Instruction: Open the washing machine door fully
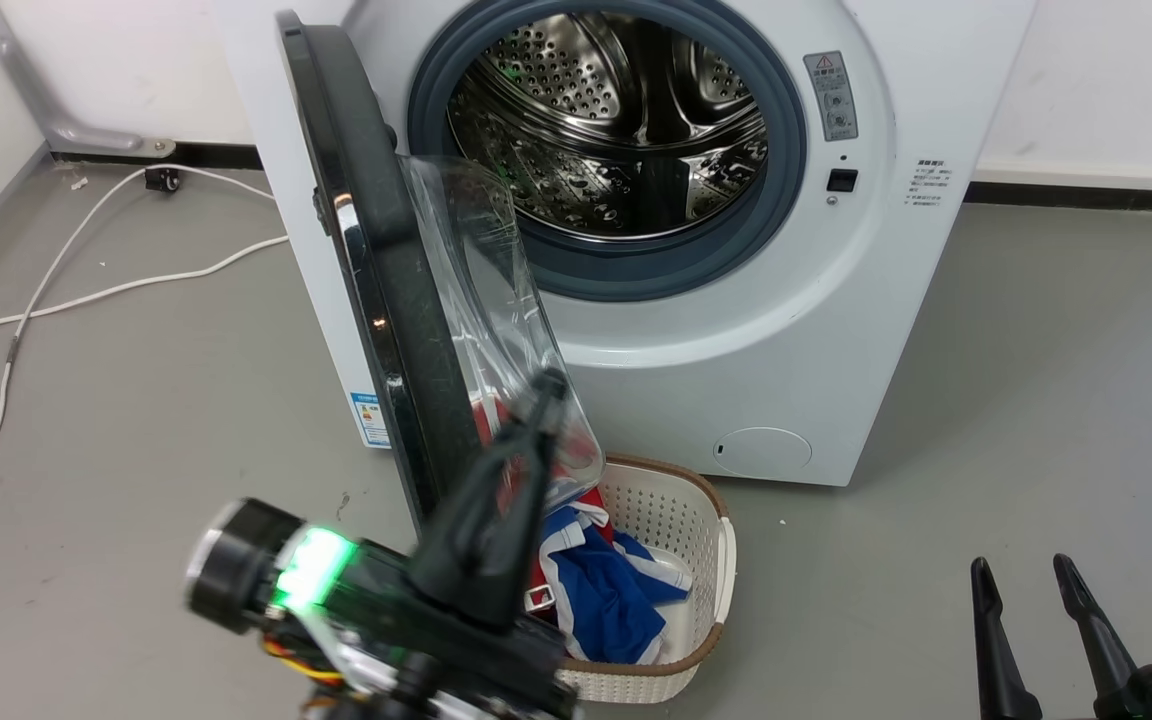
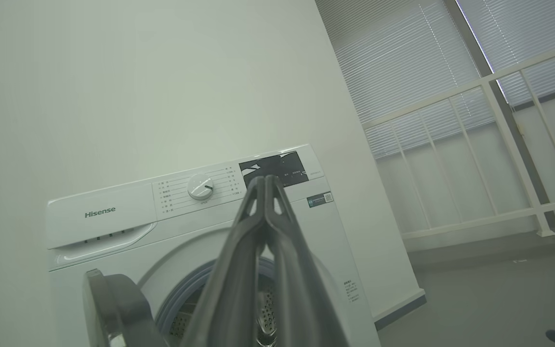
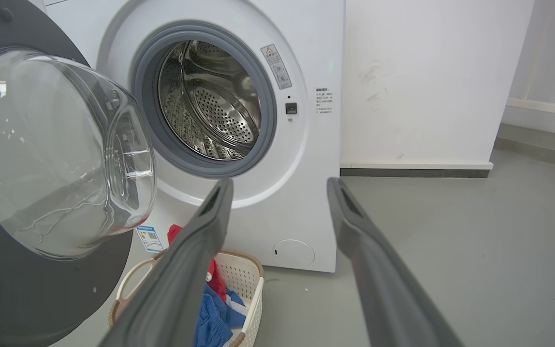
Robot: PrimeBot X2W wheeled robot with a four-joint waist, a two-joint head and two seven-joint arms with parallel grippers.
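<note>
The white washing machine (image 1: 736, 380) stands against the wall with its steel drum mouth (image 1: 616, 120) uncovered. The washing machine door (image 1: 376, 280), a black disc with a clear glass bowl (image 1: 496, 310), swings out on the left, edge-on to my head. My left gripper (image 1: 548, 385) is shut on nothing, and its tips overlap the lower part of the glass bowl; whether they touch it I cannot tell. In the left wrist view the left gripper (image 2: 264, 179) points up at the control panel (image 2: 200, 190). My right gripper (image 1: 1023, 565) hangs open at the lower right, far from the door (image 3: 41, 270).
A white woven-rim laundry basket (image 1: 721, 560) with blue and red clothes (image 1: 606, 590) sits on the floor just before the machine, under the door. White cables (image 1: 86, 295) trail over the grey floor at the left. A white railing (image 2: 489, 144) stands to the right.
</note>
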